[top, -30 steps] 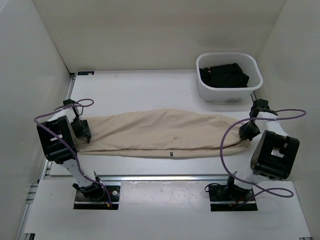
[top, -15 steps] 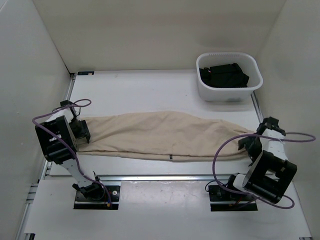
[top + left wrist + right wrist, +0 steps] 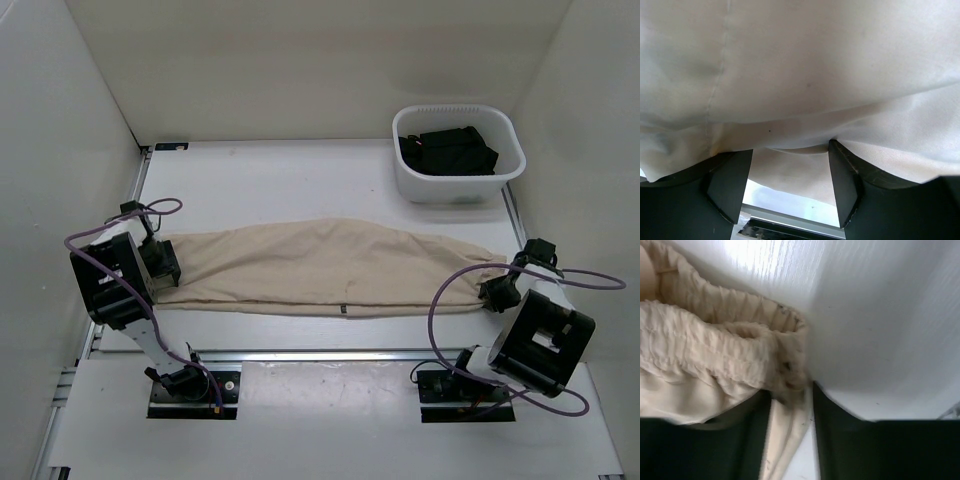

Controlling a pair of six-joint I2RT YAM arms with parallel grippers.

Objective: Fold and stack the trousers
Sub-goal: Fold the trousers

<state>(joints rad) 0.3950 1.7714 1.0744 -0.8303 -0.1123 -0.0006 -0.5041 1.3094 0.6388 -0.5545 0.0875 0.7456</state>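
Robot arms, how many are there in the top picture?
2. The left arm sits at the left end of the beige trousers; the right arm is at their right end, nearer than the white basket.

The right end effector (image 3: pixel 497 293) now sits nearer the front edge of the table (image 3: pixel 300 185) than a second ago, with its arm folded lower beside it. The trousers (image 3: pixel 320 270) lie about where they did. Their right end reaches about as far right as before, the cloth lies flatter, and its near edge runs straighter.
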